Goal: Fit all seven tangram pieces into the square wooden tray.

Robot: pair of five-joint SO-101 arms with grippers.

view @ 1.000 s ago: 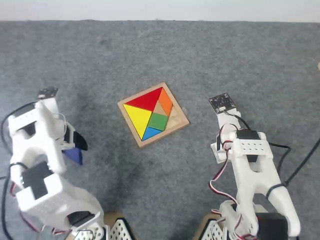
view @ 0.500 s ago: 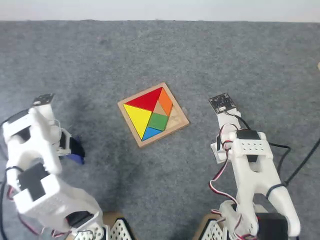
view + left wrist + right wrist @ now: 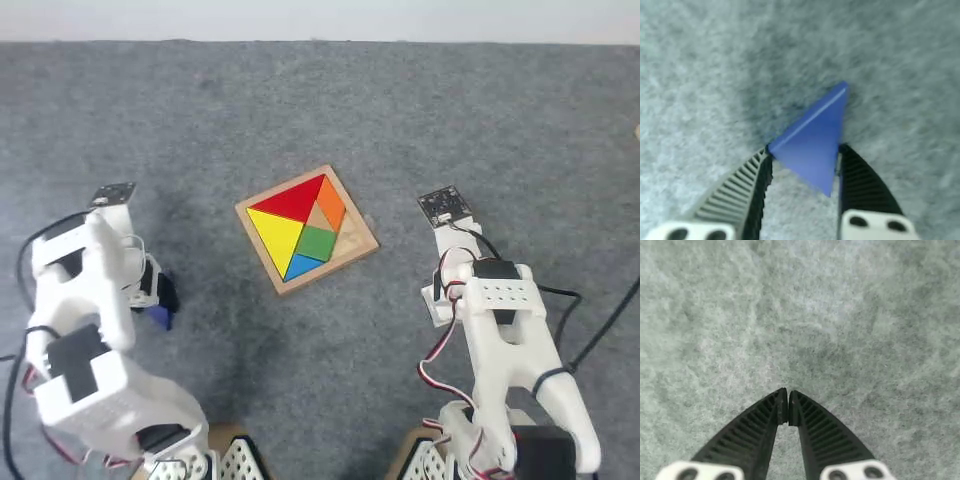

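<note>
The square wooden tray (image 3: 358, 243) lies tilted at mid-table. It holds red (image 3: 292, 201), yellow (image 3: 277, 235), orange (image 3: 332, 201), green (image 3: 318, 243) and light blue (image 3: 302, 265) pieces, and its right corner is bare wood. A dark blue triangle (image 3: 157, 318) sits low over the carpet at the left. My left gripper (image 3: 161, 297) is part open around it. In the left wrist view the triangle (image 3: 815, 127) stands between the two fingers of that gripper (image 3: 804, 150), which are at its sides. My right gripper (image 3: 788, 392) is shut on nothing above bare carpet.
Grey carpet (image 3: 420, 120) covers the whole table. The right arm (image 3: 495, 300) stands to the right of the tray, the left arm (image 3: 80, 290) at the far left. A pale wall edge runs along the back.
The left arm has shifted only a little, with the dark blue triangle still between its fingers. The right arm and the tray have not moved.
</note>
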